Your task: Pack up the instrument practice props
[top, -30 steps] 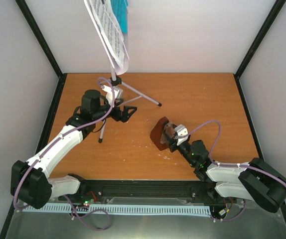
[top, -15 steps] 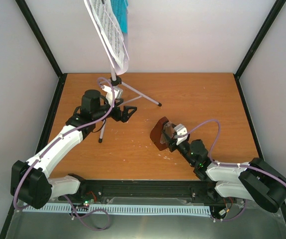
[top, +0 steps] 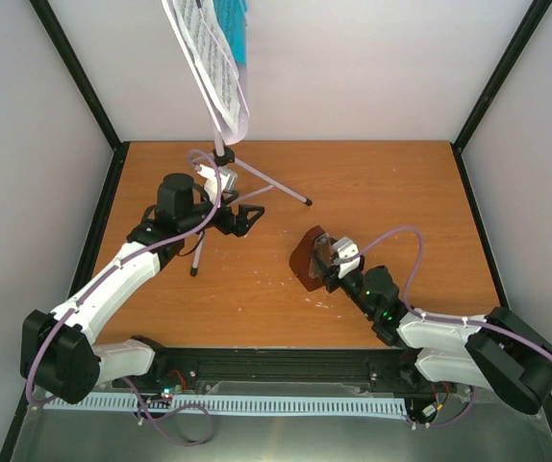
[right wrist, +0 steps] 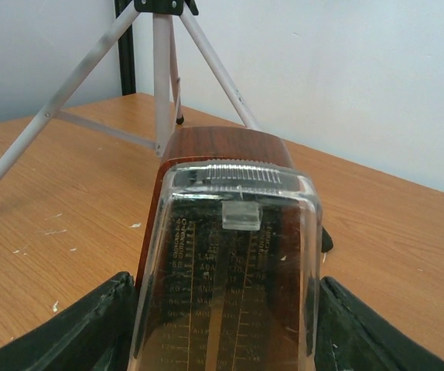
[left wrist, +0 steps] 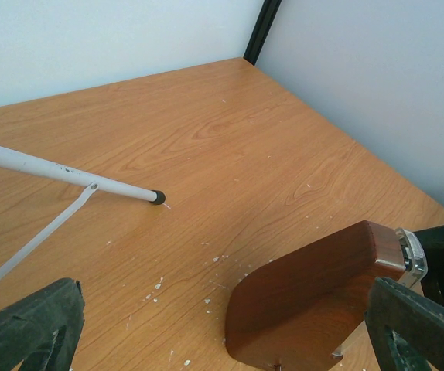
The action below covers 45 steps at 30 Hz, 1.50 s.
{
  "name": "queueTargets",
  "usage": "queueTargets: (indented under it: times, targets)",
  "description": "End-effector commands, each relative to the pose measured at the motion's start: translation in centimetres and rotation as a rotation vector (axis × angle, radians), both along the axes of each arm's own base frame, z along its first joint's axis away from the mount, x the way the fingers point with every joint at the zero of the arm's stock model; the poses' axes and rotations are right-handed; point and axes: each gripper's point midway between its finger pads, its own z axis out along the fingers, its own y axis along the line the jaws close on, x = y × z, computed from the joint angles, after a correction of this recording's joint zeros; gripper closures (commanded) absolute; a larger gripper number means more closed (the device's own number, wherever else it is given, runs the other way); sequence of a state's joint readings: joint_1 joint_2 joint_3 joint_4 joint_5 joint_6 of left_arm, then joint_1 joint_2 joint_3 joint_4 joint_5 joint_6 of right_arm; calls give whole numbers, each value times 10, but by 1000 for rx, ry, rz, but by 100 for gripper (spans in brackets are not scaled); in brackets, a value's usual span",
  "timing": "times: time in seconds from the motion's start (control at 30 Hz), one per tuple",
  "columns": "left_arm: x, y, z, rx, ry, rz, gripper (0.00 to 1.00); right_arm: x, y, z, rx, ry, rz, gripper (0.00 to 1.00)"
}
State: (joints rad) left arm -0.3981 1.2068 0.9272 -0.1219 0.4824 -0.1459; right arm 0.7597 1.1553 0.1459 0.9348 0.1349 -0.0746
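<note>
Here, we see the brown metronome [top: 305,258] standing upright near the middle of the counter [top: 401,183]. Its clear cover is apparently clasped between the right fingers [right wrist: 83,328]. The left fingers [left wrist: 29,325] gape wide, released, beside a leg of the music stand [top: 271,183], which holds sheet music [top: 213,67] and a teal booklet [top: 238,34].

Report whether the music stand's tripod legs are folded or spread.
Spread. The silver-white tripod music stand stands upright, its legs splayed apart onto the brown wooden table, braces extended.
</note>
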Motion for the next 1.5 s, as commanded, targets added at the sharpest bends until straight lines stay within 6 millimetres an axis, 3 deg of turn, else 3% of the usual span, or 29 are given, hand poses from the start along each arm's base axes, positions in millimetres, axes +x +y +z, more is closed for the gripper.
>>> queueTargets:
  times: [0.0,0.67,0.93,1.23,1.47]
  targets:
    - [-1,0,9,-8,-34,-15,1,-5,3,-25,-89,77,19,40]
    - [0,0,8,-8,-29,-14,0,2,8,-18,-116,91,17,28]
    - [-1,-1,8,-9,-29,-15,1,6,4,-12,-134,83,-16,10]
    - [-1,0,8,-8,-31,-14,0,3,-6,6,-107,43,-46,2]
    - [-1,-2,7,-12,-23,-21,1,3,-3,30,-95,38,-20,2]
